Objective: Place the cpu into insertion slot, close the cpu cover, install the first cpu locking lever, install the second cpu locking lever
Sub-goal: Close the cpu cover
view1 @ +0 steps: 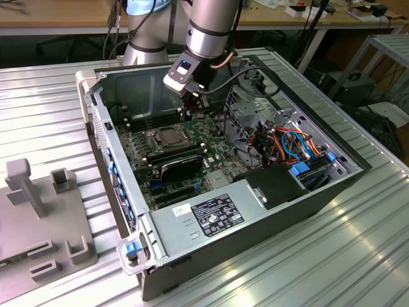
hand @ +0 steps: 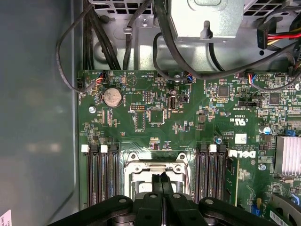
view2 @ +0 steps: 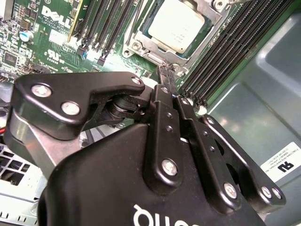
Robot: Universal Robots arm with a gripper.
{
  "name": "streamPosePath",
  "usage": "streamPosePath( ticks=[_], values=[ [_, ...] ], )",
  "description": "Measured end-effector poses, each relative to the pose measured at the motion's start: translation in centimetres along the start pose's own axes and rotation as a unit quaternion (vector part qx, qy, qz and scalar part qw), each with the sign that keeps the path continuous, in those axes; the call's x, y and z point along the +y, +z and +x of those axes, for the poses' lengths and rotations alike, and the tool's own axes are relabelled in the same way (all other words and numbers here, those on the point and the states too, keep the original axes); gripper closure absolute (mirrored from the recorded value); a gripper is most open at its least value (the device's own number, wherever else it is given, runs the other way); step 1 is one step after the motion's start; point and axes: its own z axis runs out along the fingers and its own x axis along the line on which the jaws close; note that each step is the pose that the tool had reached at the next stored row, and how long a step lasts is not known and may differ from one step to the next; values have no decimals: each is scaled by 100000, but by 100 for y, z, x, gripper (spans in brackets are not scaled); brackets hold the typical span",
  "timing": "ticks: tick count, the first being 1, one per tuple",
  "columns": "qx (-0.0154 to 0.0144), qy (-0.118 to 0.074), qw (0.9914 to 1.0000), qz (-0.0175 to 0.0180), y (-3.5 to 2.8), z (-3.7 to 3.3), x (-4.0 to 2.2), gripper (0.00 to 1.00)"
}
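The cpu (view2: 176, 23) lies flat in the insertion slot (view1: 167, 136) on the green motherboard, its silver-grey top facing up. The cpu cover (view2: 151, 52) lies down around it as a silvery frame; it also shows in the first wrist view (hand: 155, 165). My gripper (view1: 192, 107) hangs over the board just beside the slot, on the exterior view's right of it. Both wrist views show the black fingers pressed together, gripper (view2: 166, 77) and gripper (hand: 162, 180), shut with nothing visible between them. The tips sit close above the socket's edge; I cannot tell if they touch it.
Long black memory slots (hand: 100, 174) flank the socket on both sides. A black fan card (view1: 181, 166) lies nearer the case front, with a silver finned heatsink beside it. Cable bundles (view1: 287, 144) and a drive cage fill the exterior view's right. The case walls (view1: 108, 137) ring everything.
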Motion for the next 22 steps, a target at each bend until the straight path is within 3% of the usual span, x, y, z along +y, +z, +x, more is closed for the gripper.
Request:
streamPosePath(
  ticks=[22],
  values=[
    [2, -3, 100000, -1, 2, 0, -49, 89]
  ],
)
